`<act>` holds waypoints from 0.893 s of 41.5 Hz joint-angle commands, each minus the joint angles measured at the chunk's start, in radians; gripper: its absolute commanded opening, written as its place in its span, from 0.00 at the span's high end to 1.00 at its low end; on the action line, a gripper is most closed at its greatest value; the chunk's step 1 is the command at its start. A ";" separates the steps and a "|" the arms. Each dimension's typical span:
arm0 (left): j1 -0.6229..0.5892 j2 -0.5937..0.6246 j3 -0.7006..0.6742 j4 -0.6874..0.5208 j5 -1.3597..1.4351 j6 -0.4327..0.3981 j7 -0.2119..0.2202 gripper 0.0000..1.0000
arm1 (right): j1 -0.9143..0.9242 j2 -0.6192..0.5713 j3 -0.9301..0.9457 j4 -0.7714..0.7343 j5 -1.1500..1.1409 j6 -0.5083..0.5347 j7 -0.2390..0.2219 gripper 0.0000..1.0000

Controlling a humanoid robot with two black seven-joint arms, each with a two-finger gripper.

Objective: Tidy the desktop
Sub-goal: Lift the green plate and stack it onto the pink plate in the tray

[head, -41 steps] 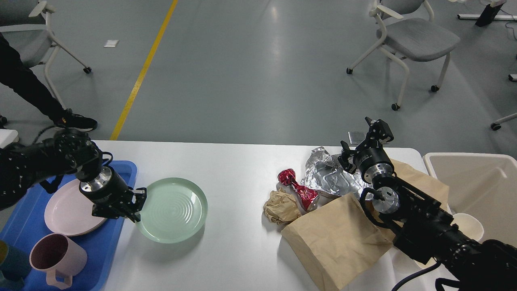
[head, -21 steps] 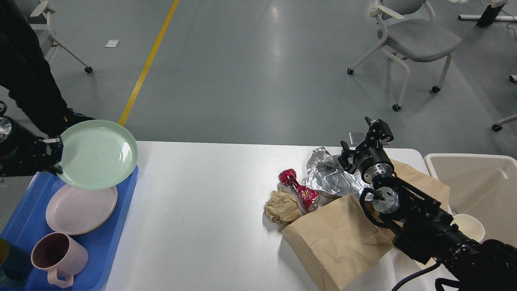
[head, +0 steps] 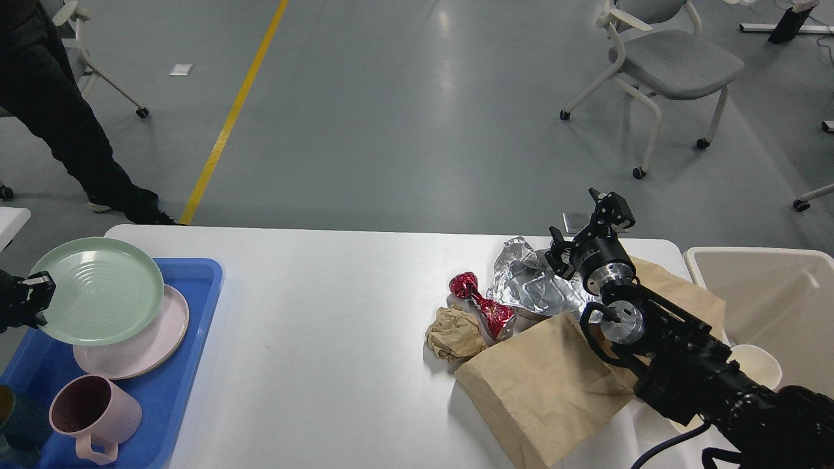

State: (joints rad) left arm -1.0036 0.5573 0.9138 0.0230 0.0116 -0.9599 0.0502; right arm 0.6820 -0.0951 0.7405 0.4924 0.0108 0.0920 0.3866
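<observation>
Under the right gripper [head: 583, 225], fingers parted and holding nothing, crumpled silver foil and the brown paper bag; left gripper [head: 36, 290] clamping green plate [head: 98, 296].

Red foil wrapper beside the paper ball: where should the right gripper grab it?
Probably the pinched waist of the red wrapper, from above. It lies flat on the desktop, flared at both ends and narrowest mid-length, so fingers should close across that neck.

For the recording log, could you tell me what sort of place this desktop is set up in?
Probably an open workshop or lab hall rather than a home: a glossy grey floor with a yellow lane line, castered office chairs, and the white desktop standing in the open.
</observation>
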 commanded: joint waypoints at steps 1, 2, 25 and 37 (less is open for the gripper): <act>0.007 -0.017 -0.009 0.006 -0.001 0.000 0.000 1.00 | -0.001 0.000 0.000 0.000 0.000 0.000 0.000 0.00; 0.007 -0.022 -0.010 0.006 0.001 0.000 0.000 1.00 | 0.001 0.000 -0.001 0.000 0.000 0.000 0.000 0.00; 0.048 -0.056 -0.039 0.002 0.004 0.000 0.000 0.92 | -0.001 0.000 -0.001 0.000 0.000 0.000 0.000 0.00; 0.057 -0.056 -0.038 0.003 0.002 0.000 0.000 0.67 | -0.001 0.000 -0.001 0.000 0.000 0.000 0.000 0.00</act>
State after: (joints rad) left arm -0.9468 0.5016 0.8743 0.0251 0.0154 -0.9599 0.0506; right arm 0.6816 -0.0951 0.7401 0.4924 0.0107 0.0920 0.3866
